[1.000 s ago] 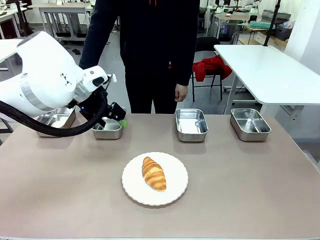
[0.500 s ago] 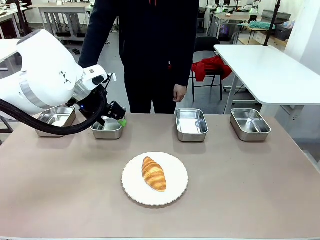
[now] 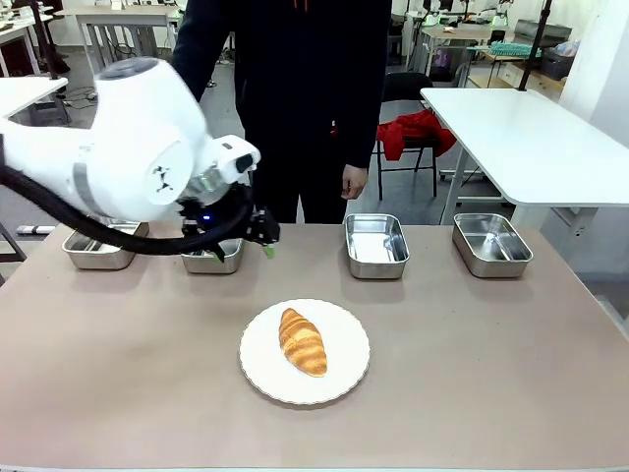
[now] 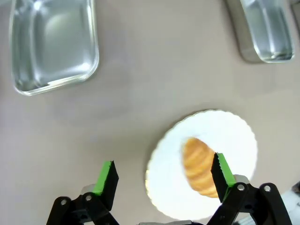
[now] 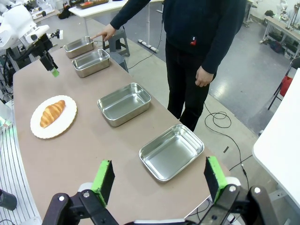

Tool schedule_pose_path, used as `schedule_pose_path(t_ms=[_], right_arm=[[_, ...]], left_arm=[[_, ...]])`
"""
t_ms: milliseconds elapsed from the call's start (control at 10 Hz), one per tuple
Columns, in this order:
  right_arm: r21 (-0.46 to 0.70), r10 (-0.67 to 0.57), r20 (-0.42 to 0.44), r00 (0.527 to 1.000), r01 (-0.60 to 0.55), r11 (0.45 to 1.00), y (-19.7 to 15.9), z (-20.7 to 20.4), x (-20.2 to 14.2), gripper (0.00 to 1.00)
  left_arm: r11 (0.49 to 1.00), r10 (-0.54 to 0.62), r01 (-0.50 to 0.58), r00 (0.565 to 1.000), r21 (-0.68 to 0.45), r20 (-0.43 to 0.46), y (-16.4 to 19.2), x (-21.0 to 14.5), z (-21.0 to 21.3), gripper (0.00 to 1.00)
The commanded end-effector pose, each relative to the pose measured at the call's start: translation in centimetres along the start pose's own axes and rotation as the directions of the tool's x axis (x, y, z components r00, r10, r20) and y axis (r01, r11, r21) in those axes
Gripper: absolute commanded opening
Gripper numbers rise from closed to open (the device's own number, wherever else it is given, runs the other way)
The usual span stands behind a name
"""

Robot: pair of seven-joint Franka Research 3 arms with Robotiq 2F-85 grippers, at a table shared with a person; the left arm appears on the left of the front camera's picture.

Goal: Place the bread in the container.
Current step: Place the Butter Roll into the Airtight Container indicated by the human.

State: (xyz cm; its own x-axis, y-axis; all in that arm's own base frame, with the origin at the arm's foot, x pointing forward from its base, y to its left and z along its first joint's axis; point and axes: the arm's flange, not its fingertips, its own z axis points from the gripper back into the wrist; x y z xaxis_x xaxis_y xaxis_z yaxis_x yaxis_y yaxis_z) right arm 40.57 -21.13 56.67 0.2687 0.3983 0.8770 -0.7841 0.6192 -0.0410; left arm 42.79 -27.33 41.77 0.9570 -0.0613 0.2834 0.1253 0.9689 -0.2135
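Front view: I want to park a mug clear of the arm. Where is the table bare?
Bare table lies right of the plate, in front of the middle-right tray and the far-right tray, and also left of the plate. Crowded: the far-left strip, where the left gripper hangs by the middle-left tray.

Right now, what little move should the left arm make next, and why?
Probably shift the left gripper until the bread sits midway between its open fingers. The bread lies untouched on the plate, and in the left wrist view it sits close by one finger, not centred, so lowering from here would likely catch it badly.
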Motion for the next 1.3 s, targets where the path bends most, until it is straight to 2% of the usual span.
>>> schedule_pose_path(t_ms=[0,200,500,800,1000,1200], right_arm=[[0.003,0.008,-0.001,1.000,-0.008,1.000,0.1,0.1,0.2,1.00],[0.003,0.008,-0.001,1.000,-0.008,1.000,0.1,0.1,0.2,1.00],[0.003,0.008,-0.001,1.000,-0.008,1.000,0.1,0.1,0.2,1.00],[0.003,0.008,-0.001,1.000,-0.008,1.000,0.1,0.1,0.2,1.00],[0.003,0.008,-0.001,1.000,-0.008,1.000,0.1,0.1,0.2,1.00],[0.003,0.008,-0.001,1.000,-0.008,1.000,0.1,0.1,0.2,1.00]], left_arm=[[0.989,0.147,-0.146,0.987,0.032,-0.065,-4.3,0.7,-0.6,1.00],[0.956,0.292,-0.287,0.949,0.059,-0.120,-7.0,-0.6,-2.3,1.00],[0.905,0.419,-0.402,0.899,0.137,-0.125,-9.8,-2.7,-4.4,1.00],[0.879,0.461,-0.429,0.878,0.208,-0.133,-10.4,-4.9,-5.2,1.00],[0.857,0.501,-0.470,0.856,0.211,-0.126,-10.1,-5.8,-6.0,1.00],[0.859,0.498,-0.468,0.858,0.207,-0.127,-9.7,-6.3,-7.3,1.00]])
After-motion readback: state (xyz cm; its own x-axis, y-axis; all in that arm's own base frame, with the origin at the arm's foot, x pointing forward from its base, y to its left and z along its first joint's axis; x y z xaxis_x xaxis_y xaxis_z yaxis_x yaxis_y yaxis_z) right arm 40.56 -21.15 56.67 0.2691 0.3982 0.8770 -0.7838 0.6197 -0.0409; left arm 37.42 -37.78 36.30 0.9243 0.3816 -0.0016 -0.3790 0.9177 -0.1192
